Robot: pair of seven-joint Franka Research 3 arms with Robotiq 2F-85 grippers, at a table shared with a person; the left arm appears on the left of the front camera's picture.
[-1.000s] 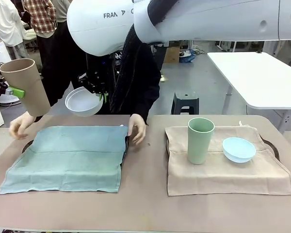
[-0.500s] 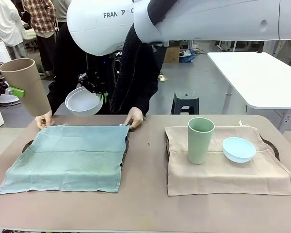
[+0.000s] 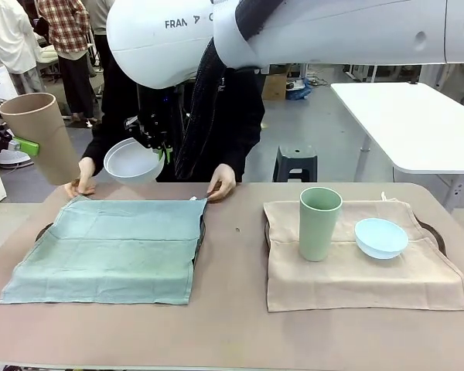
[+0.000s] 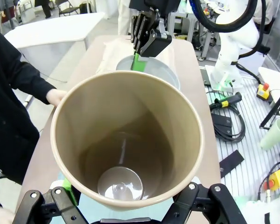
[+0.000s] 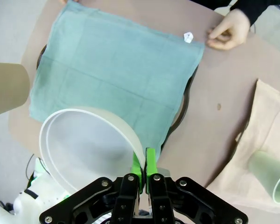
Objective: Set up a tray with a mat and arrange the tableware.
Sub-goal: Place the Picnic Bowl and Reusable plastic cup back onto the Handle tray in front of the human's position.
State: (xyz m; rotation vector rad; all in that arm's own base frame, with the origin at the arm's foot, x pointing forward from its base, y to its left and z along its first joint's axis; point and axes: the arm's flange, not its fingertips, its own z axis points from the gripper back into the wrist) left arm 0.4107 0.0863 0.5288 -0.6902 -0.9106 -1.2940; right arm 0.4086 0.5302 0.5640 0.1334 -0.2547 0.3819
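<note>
My left gripper [image 3: 25,147] is shut on the tan cup [image 3: 37,137], held upright in the air above the table's far left. From the left wrist I look straight down into this cup [image 4: 126,144]. My right gripper [image 3: 158,145] pinches the rim of the white bowl [image 3: 131,161], held tilted in the air above the far edge of the teal mat [image 3: 108,247]. That mat covers the left tray [image 3: 46,230]. The right wrist view shows the bowl [image 5: 84,149] between the green pads [image 5: 150,163], with the mat [image 5: 116,74] below. A person's hands [image 3: 222,184] hold the mat's far corners.
On the right, a beige mat [image 3: 363,267] covers a second tray [image 3: 437,232] and carries the pale green cup [image 3: 319,224] and the light blue bowl [image 3: 380,237]. Bare table lies between the two mats and along the near edge.
The person's hands are still at the mat's far corners, and the cloth lies flatter. Neither arm has moved.
</note>
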